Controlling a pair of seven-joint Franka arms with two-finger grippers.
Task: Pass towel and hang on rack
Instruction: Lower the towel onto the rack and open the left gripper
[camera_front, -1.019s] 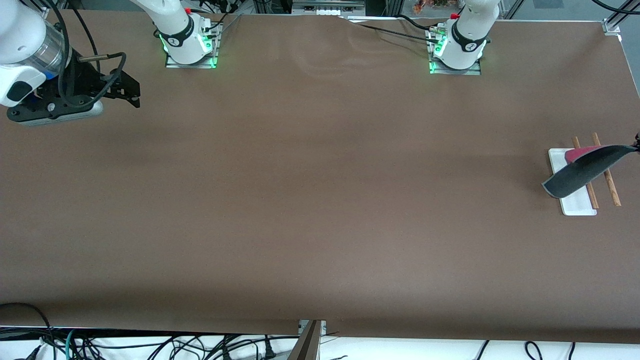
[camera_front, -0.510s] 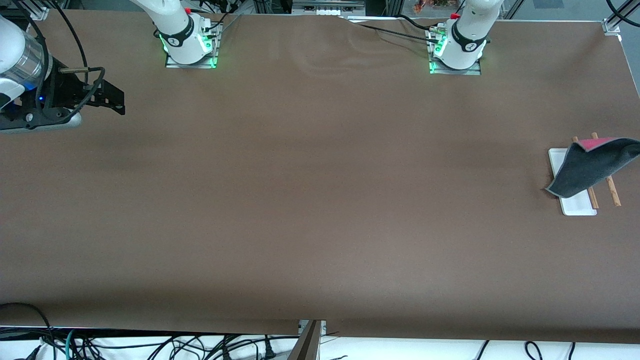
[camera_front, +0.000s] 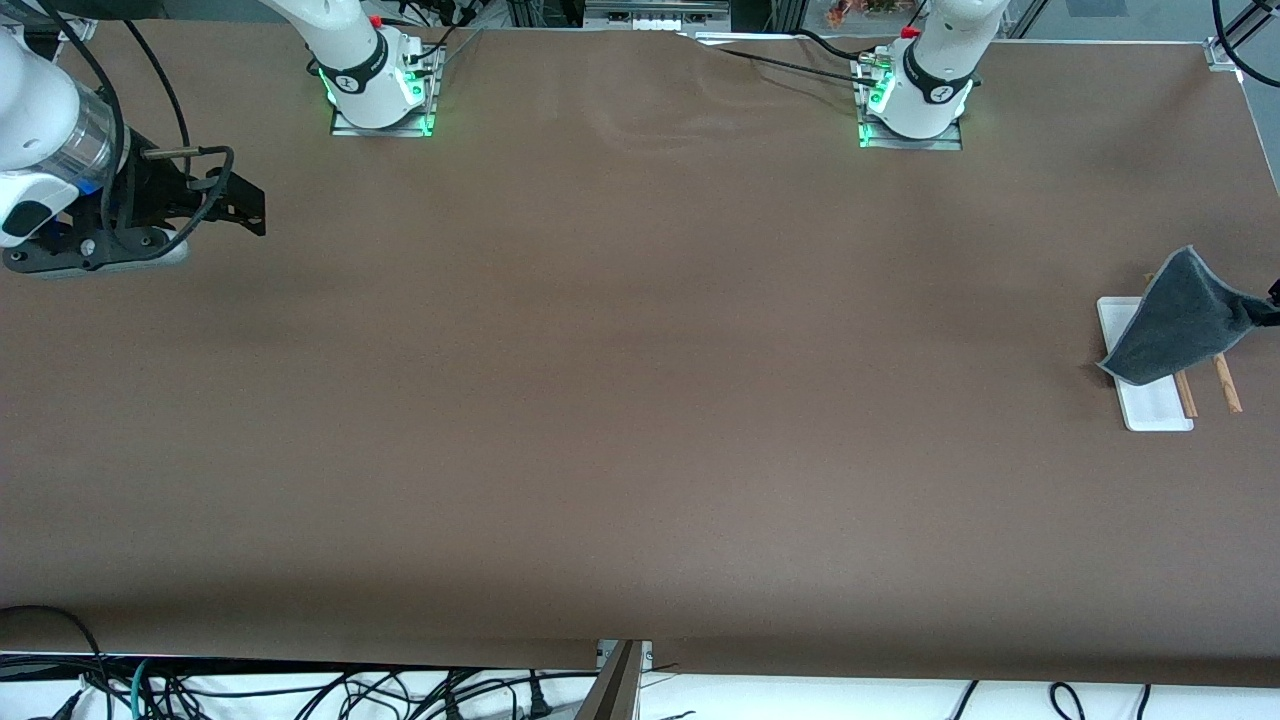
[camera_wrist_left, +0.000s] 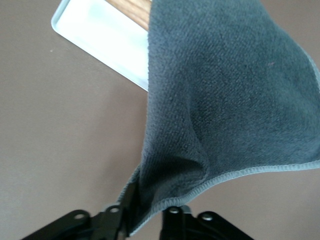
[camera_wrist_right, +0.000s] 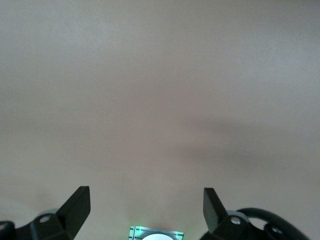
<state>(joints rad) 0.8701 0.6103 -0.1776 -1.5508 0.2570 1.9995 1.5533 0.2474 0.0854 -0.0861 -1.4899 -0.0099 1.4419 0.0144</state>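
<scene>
At the left arm's end of the table we see the rack (camera_front: 1150, 405), its flat white base lying on the brown table (camera_front: 640, 400) and two light-brown wooden rods showing just beside it. The towel (camera_front: 1180, 320) hangs over the rack with its dark grey side toward us and a thin pale edging along its border, covering most of the rods and part of the base; no pink shows. In the left wrist view, the towel (camera_wrist_left: 225, 100) runs down between the black fingers (camera_wrist_left: 120, 215) of the left gripper (camera_wrist_left: 147, 220), one corner of the cloth lying in the gap between them over the brown table. We cannot tell whether those fingers clamp the cloth or have let go. Toward the right arm's end, the right gripper (camera_front: 235, 200) hangs over bare table, well apart from the towel and rack. The right wrist view shows the right gripper (camera_wrist_right: 147, 205) spread wide with nothing between its fingers.
</scene>
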